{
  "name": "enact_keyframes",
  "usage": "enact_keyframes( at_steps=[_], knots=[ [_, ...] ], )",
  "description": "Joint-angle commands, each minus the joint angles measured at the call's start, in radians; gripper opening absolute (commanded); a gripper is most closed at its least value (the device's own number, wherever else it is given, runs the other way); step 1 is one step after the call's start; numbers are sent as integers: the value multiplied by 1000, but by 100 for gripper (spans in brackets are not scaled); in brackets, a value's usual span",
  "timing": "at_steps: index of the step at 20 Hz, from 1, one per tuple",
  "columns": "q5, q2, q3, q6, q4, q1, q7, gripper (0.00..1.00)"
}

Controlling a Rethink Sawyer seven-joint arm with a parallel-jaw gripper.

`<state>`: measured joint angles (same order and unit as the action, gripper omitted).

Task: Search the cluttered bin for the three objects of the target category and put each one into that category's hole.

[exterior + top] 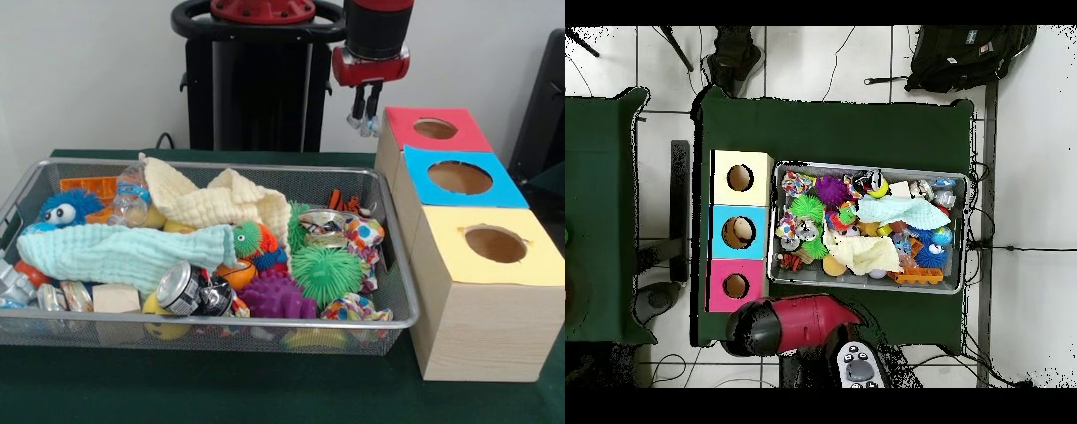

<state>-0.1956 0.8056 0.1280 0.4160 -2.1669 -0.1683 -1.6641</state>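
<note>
Bottle (131,196) lies in bin (265,170), well apart from pincer (365,119).

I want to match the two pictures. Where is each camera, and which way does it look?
Front view: across the table, facing the robot; shows pedestal and gripper beside the red-topped box.
Overhead view: above, looking straight down; shows the red arm at the bottom.
Shared: wire basket, three boxes, green table.

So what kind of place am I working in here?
Most likely a robotics lab set up for a sorting test: a green-covered table on a tiled floor, a wire bin of mixed toys, and three colour-topped wooden boxes with holes.
</note>
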Motion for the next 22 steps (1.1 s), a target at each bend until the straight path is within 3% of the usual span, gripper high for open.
enact_keyframes(
  at_steps=[1, 13, 22],
  knots=[
    [122, -6, -24, -63, 50, 60, -297, 0],
    [256, 1, -113, -68, 83, 168, -341, 0],
    [324, -2, -132, -57, 97, 199, -362, 0]
  ],
)
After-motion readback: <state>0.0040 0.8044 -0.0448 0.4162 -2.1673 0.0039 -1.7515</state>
